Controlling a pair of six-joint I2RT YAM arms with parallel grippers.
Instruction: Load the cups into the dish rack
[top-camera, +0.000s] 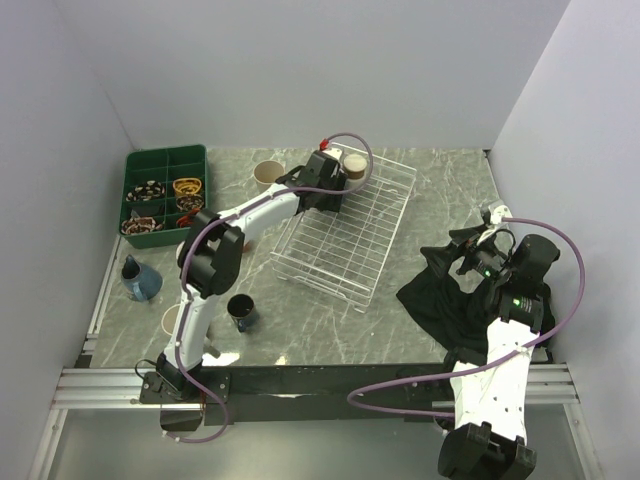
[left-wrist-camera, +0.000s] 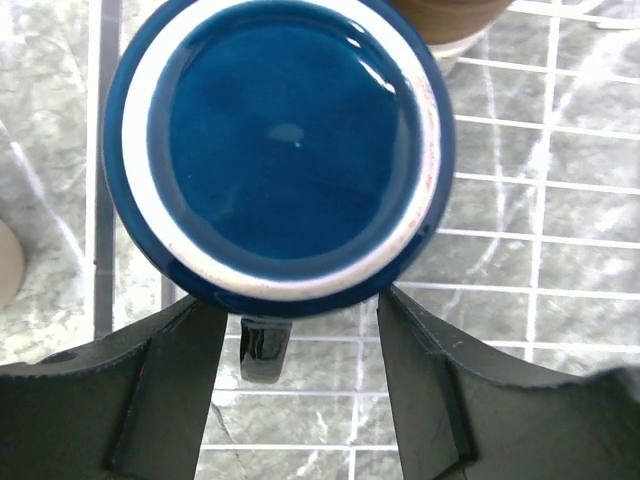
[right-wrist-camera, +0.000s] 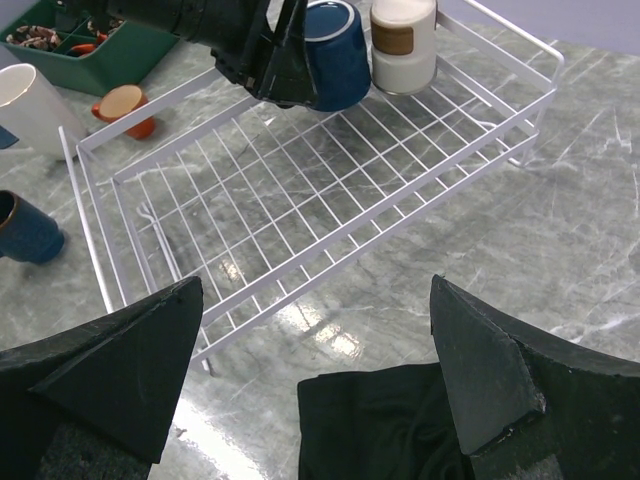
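Note:
A dark blue mug (left-wrist-camera: 280, 150) rests in the far left corner of the white wire dish rack (top-camera: 340, 235), its white-ringed base toward the left wrist camera. My left gripper (left-wrist-camera: 297, 308) is open. Its fingers (left-wrist-camera: 150, 390) stand either side of the mug's handle (left-wrist-camera: 265, 345), with a gap on both sides. A brown-and-cream cup (right-wrist-camera: 403, 40) sits upside down beside the mug (right-wrist-camera: 335, 55) in the rack (right-wrist-camera: 300, 190). My right gripper (right-wrist-camera: 315, 290) is open and empty above a black cloth (right-wrist-camera: 400, 420), right of the rack. Outside the rack are a beige cup (top-camera: 268, 175), an orange cup (right-wrist-camera: 128, 108) and a navy cup (top-camera: 241, 312).
A dark green compartment tray (top-camera: 165, 190) holding small items stands at the back left. A blue cup (top-camera: 140, 280) lies near the left edge. A pale cup (top-camera: 172, 320) is partly hidden behind the left arm. The black cloth (top-camera: 450, 290) is spread at the right.

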